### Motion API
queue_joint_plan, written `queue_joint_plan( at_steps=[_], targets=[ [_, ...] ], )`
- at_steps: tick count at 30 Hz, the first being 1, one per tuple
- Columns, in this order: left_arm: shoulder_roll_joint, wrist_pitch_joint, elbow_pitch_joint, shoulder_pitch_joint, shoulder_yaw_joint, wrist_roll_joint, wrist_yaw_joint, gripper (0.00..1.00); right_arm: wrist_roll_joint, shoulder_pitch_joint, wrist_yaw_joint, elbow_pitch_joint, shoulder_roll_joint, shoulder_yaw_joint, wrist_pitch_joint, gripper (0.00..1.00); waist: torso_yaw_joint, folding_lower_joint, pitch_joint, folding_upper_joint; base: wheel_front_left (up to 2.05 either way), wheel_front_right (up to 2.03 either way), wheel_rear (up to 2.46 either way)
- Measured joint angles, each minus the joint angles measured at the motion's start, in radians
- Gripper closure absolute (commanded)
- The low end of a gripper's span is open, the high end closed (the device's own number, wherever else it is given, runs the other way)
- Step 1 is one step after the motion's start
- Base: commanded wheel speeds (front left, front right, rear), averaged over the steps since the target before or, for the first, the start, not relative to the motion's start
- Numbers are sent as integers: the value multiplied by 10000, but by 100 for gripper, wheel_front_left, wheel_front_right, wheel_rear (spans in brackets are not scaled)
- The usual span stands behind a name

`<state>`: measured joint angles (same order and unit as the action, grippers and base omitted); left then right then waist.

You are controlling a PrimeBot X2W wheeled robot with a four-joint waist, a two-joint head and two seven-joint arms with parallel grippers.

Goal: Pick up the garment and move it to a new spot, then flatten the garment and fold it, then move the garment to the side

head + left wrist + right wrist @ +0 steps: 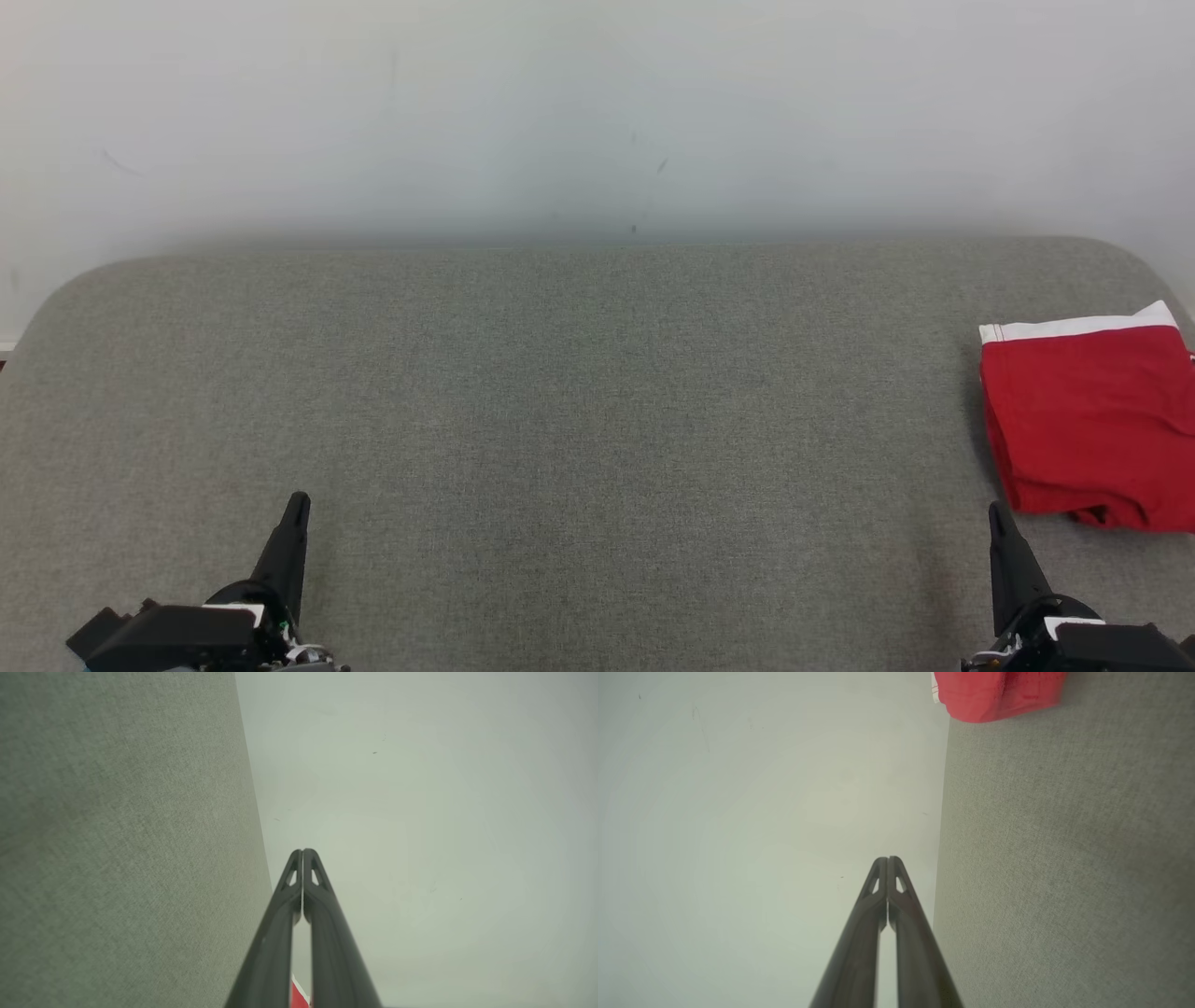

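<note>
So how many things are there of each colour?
Red: 1, the garment
Grey: 1, the table
Black: 2, the left fingers and the right fingers, both pairs shut
Total: 4

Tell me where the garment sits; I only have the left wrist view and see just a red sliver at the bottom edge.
Observer: In the head view the red garment lies at the far right of the grey surface.
Operator: Is it folded?
Observer: It looks folded into a compact block, with a white band along its far edge.
Operator: Is the right gripper holding it?
Observer: No. The right gripper is shut and empty, just short of its near-left corner.
</note>
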<state>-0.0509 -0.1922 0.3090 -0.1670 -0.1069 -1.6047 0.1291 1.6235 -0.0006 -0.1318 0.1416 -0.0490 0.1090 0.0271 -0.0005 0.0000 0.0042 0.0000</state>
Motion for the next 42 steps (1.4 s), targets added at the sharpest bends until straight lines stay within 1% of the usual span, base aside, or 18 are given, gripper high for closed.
queue_joint_plan(
  at_steps=[42],
  targets=[
    [0,0,0,0,0,-2,0,100,0,-1,0,0,0,0,0,100,0,0,0,0,0,0,0]
  ],
)
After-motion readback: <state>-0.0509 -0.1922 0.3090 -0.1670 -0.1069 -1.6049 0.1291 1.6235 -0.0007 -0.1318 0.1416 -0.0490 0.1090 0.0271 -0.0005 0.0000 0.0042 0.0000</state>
